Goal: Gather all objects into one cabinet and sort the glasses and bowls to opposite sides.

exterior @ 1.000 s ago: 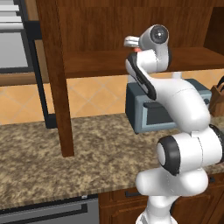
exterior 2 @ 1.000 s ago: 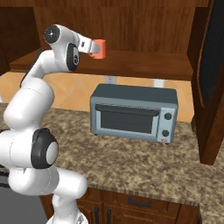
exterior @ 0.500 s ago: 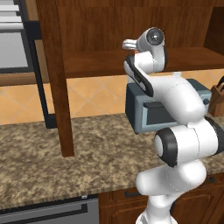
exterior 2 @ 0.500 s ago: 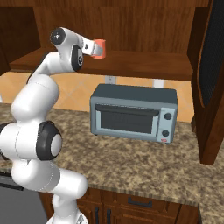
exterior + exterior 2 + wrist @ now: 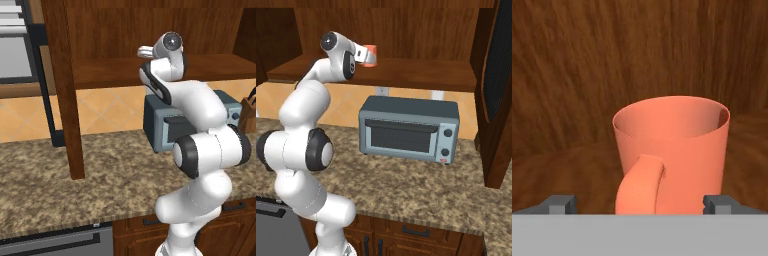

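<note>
From the left base view, the white arm reaches up from in front of the tabletop point(image 5: 60, 185) into the open reddish-brown cabinet point(image 5: 115, 35), its wrist level with the cabinet's shelf board point(image 5: 105, 75); the hand is turned away, so the fingers are hidden behind the wrist. A grey toaster oven point(image 5: 160, 125) stands on the tabletop beneath the shelf, behind the arm. In the right base view, a salmon-orange mug point(image 5: 370, 55) sits at the end of the hand, low over or on the shelf board, toward the cabinet's left part; whether it rests on the board I cannot tell from here. In the hand view, the gripper point(image 5: 640, 202) stands wide open, one dark fingertip to each side of the mug, with a clear gap between the mug's wall and the left tip but none visible at the right one, so nothing is held. The mug is upright, handle toward the camera, the cabinet's back wall behind it. This looks like the setting-down or picking-up of one mug on the shelf. If it is being placed, the next move calls for a straight pull back without brushing the handle.
</note>
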{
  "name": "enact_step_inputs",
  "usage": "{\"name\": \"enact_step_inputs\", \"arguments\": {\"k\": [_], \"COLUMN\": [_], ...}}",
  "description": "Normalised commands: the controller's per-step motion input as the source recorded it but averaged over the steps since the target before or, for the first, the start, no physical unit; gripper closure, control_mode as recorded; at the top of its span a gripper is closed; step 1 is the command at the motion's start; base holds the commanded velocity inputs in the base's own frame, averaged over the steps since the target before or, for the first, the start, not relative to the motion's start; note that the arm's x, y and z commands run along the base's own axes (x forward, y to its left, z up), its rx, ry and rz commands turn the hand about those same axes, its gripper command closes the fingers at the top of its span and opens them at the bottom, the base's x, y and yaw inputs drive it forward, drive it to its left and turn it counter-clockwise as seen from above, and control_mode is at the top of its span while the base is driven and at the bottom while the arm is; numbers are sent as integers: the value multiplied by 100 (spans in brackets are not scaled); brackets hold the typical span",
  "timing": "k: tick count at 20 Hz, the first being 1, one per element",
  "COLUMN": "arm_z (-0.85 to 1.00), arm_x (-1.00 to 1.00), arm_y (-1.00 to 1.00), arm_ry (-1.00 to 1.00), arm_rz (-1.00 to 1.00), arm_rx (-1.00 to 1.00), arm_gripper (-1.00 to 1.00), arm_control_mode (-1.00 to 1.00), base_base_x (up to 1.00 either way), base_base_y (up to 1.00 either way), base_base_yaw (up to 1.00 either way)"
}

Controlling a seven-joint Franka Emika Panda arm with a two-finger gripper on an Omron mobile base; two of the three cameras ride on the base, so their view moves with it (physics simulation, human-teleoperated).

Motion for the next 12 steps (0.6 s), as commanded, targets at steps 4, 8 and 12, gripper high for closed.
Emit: {"name": "enact_step_inputs", "arguments": {"k": [4,8,12], "arm_z": [-9,-8,-3], "arm_x": [39,37,-6], "arm_y": [0,0,-14], "arm_ry": [4,4,1], "arm_rz": [0,0,0], "arm_rx": [0,0,-1], "arm_gripper": [-100,-100,100], "arm_control_mode": [-100,-100,-100], "base_base_x": [0,0,0], "base_base_y": [0,0,0], "base_base_yaw": [0,0,0]}}
